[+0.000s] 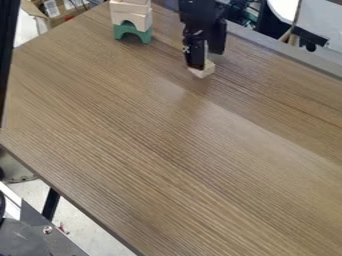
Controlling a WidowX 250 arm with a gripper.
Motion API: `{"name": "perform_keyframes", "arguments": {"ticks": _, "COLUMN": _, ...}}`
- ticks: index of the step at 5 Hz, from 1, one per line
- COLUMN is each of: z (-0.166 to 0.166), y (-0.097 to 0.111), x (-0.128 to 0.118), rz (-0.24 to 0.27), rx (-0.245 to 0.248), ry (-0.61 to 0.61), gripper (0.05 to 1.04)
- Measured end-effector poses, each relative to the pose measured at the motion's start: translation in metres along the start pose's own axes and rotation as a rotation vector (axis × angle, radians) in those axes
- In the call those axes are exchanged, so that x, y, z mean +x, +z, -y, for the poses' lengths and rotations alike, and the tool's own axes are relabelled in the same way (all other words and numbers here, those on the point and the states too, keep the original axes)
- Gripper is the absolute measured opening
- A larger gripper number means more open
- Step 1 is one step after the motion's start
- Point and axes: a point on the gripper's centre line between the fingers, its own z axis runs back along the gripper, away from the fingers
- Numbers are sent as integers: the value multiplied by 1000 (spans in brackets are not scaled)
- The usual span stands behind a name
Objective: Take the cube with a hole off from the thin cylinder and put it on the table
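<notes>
Gripper: the black gripper (204, 60) hangs down near the table's far edge; whether it is open, closed or gripping cannot be told.
Pale wooden block: right at the gripper's lower end, partly hidden behind it, with a corner pointing toward the camera; this looks to be the task's cube, though its hole cannot be made out, nor whether it bears on the table.
Tabletop: the brown wood-grain table (167, 150) spreads out below the gripper and to both sides in the view.
Green arch: the green arch block (133, 32) stands on the table to the gripper's left in the view, well apart from it, legs down.
Wooden pieces: pale wooden pieces (131, 18) are stacked upright on the green arch block, beside the gripper and apart from it.
Grey strip: a grey strip (284, 49) runs along the far edge, behind the gripper and off to its right.
Cardboard box: the cardboard box (61, 18) lies beyond the table, farther left than the stack.
</notes>
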Motion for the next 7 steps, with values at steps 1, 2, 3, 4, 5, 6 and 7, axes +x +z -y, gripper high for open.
{"name": "perform_keyframes", "arguments": {"ticks": 1, "z": -1, "y": -6, "x": 2, "rz": 0, "rx": 26, "ry": 9, "gripper": 999}}
{"name": "perform_keyframes", "arguments": {"ticks": 2, "z": 0, "y": -5, "x": 2, "rz": 1, "rx": 30, "ry": 23, "gripper": 999}}
{"name": "perform_keyframes", "arguments": {"ticks": 3, "z": 0, "y": -6, "x": 6, "rz": -5, "rx": 37, "ry": 47, "gripper": 962}}
{"name": "perform_keyframes", "arguments": {"ticks": 4, "z": 2, "y": -6, "x": 10, "rz": 1, "rx": 22, "ry": 68, "gripper": 685}}
{"name": "perform_keyframes", "arguments": {"ticks": 5, "z": 1, "y": -7, "x": 11, "rz": 1, "rx": 17, "ry": 69, "gripper": 531}}
{"name": "perform_keyframes", "arguments": {"ticks": 6, "z": -2, "y": -6, "x": 11, "rz": -2, "rx": 8, "ry": 67, "gripper": 531}}
{"name": "perform_keyframes", "arguments": {"ticks": 7, "z": -1, "y": -2, "x": 11, "rz": 4, "rx": -6, "ry": 51, "gripper": 531}}
